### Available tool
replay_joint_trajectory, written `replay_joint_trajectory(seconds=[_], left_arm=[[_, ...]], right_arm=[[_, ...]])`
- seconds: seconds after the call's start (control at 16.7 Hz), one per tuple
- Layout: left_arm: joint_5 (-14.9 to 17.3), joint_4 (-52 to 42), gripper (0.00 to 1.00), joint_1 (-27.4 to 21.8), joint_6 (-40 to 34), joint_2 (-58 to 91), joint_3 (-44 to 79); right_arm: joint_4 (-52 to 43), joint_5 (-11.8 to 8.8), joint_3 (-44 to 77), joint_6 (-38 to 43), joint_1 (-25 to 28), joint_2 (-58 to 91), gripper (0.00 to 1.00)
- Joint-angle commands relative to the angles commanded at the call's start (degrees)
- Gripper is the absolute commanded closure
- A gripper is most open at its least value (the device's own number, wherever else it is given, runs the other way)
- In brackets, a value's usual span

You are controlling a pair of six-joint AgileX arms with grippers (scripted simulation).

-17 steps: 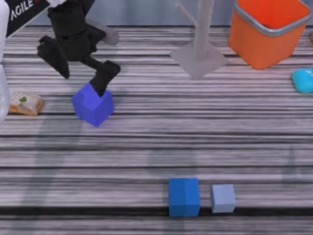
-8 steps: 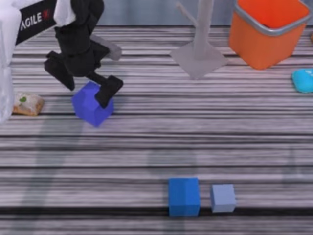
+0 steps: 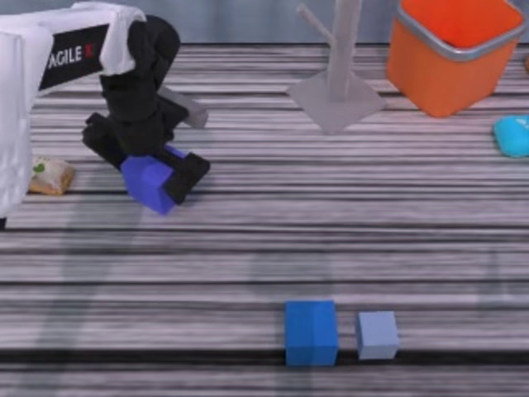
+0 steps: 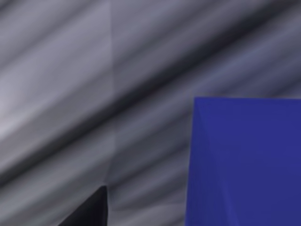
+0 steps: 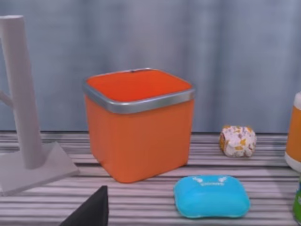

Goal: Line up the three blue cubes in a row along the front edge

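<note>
The large indigo cube (image 3: 145,180) stands at the left of the table, turned corner-on. My left gripper (image 3: 147,161) has come down over it, open, one finger on each side. In the left wrist view a bare gap shows between the dark fingertip (image 4: 94,212) and the indigo cube (image 4: 244,160). The medium royal-blue cube (image 3: 312,332) and the small grey-blue cube (image 3: 377,335) sit side by side, a little apart, on the dark line of the front edge (image 3: 165,357). My right arm is out of the top view; one fingertip (image 5: 96,209) shows in its wrist view, holding nothing.
An orange bin (image 3: 453,54) stands at the back right, with a grey stand (image 3: 335,91) to its left. A rounded cyan object (image 3: 512,135) lies at the right edge. A small snack (image 3: 50,175) lies left of the indigo cube.
My left gripper has dropped and moved forward, so its fingers now straddle the indigo cube instead of hanging behind it. None of the cubes has moved.
</note>
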Motion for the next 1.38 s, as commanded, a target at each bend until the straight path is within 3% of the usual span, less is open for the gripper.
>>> replay_joint_trajectory(seconds=[0.78, 1.38], left_arm=[[0.0, 0.0, 0.98, 0.0, 0.0, 0.0, 0.0], [0.1, -0.3, 1.0, 0.0, 0.0, -0.7, 0.2]], right_arm=[[0.0, 0.0, 0.0, 0.0, 0.0, 0.0, 0.0], [0.0, 0.0, 0.0, 0.0, 0.0, 0.0, 0.0]])
